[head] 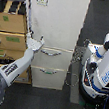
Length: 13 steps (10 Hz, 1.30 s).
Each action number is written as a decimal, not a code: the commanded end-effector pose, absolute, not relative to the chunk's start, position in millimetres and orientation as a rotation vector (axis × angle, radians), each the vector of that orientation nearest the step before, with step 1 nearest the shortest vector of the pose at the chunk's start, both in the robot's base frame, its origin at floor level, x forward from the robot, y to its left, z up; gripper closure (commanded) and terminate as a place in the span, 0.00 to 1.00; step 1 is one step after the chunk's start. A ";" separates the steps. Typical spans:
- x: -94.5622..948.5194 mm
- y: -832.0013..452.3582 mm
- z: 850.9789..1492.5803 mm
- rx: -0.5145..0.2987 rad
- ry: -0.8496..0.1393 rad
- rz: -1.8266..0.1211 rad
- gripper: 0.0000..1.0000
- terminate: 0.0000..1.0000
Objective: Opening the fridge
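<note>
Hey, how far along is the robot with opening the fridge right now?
Early stage. Done: the arm has reached across, and its gripper sits at the left edge of the fridge, near the bottom of the upper door. In hand: it seems to be getting a hold there, though the picture is too blurry to show whether the gripper is closed. Left: the upper door looks shut, as do both lower drawers.

Small, coarse, softly blurred throughout. Even indoor light, no hard shadows. Slightly washed out on the pale fridge (pixel 58 20) door; dark, muddy floor (pixel 98 27).
</note>
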<state>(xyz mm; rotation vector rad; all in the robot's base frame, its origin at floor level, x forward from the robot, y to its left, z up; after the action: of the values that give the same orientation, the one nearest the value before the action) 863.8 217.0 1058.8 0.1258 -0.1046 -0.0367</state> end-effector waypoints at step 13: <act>923.5 279.7 1080.5 -0.111 -0.061 -0.100 1.00 0.00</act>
<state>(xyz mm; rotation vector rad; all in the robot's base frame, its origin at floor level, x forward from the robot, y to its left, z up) 918.4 302.6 1095.9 -0.0954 -0.0967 -0.0320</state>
